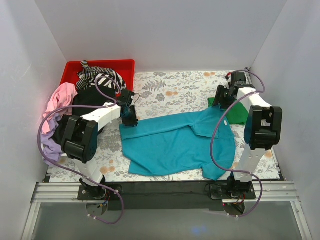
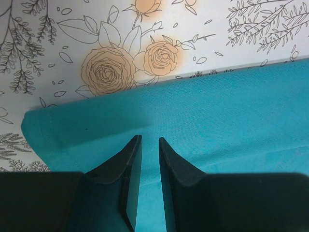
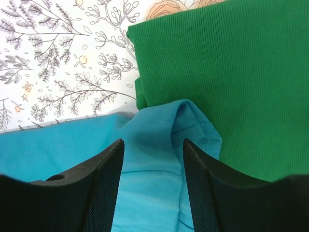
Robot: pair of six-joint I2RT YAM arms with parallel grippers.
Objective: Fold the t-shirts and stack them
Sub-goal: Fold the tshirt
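Top external view is showing a floral table cover (image 1: 175,92), white with grey sprigs and orange roses, lying flat across the whole table. A teal t-shirt (image 1: 170,145) is sprawling over its middle and near part. It is a soft, fine knit, roughly smoothed, with its right side rumpled and one flap turned over.

At the far left a heap of cloth is spilling out of a red plastic bin (image 1: 127,65). A black-and-white striped shirt (image 1: 100,77) is lying on top with a black shirt (image 1: 87,97) below it. A pink shirt (image 1: 62,97) and a lilac shirt (image 1: 50,142) are bunching against the left wall.

A green t-shirt (image 1: 237,114), a ribbed knit folded into a flat block with a straight edge, is sitting at the far right and touching the teal one.

The left gripper (image 1: 129,119) is hanging over the teal shirt's far left corner. Its dark wedge-shaped fingers (image 2: 130,154) are standing a narrow slot apart, with flat cloth showing through the gap and nothing pinched. The right gripper (image 1: 221,99) is hovering where teal meets green. Its jaws are standing wide, straddling a raised teal fold with a stitched hem without squeezing it.
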